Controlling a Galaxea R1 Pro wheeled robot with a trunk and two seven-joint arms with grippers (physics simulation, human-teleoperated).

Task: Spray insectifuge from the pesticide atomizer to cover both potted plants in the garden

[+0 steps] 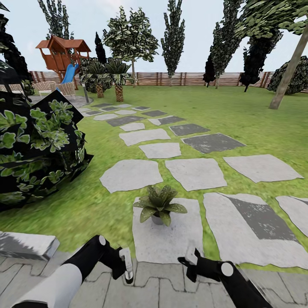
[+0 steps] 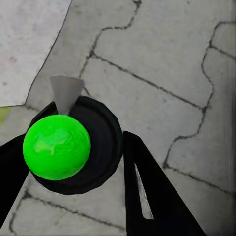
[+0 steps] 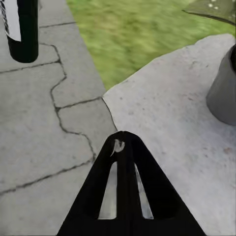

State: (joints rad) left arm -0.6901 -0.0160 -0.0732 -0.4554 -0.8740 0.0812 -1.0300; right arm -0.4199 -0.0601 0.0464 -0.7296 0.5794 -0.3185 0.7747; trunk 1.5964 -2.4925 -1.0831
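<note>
Left gripper clamped on the pesticide atomizer, which I hold upright over the grey paving. Right gripper fingers pressed together, nothing between. Just ahead, a potted plant sits on a stepping stone; lawn beyond.

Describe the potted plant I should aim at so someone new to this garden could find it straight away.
Follow the path of grey stepping stones across the lawn back toward the robot, to the pale slab that meets the rough paving. The potted plant stands on that slab, ahead of both hands. It is a low rosette of pointed green leaves in a tiny grey pot, unlike the big dark-leaved bush to its left.
</note>
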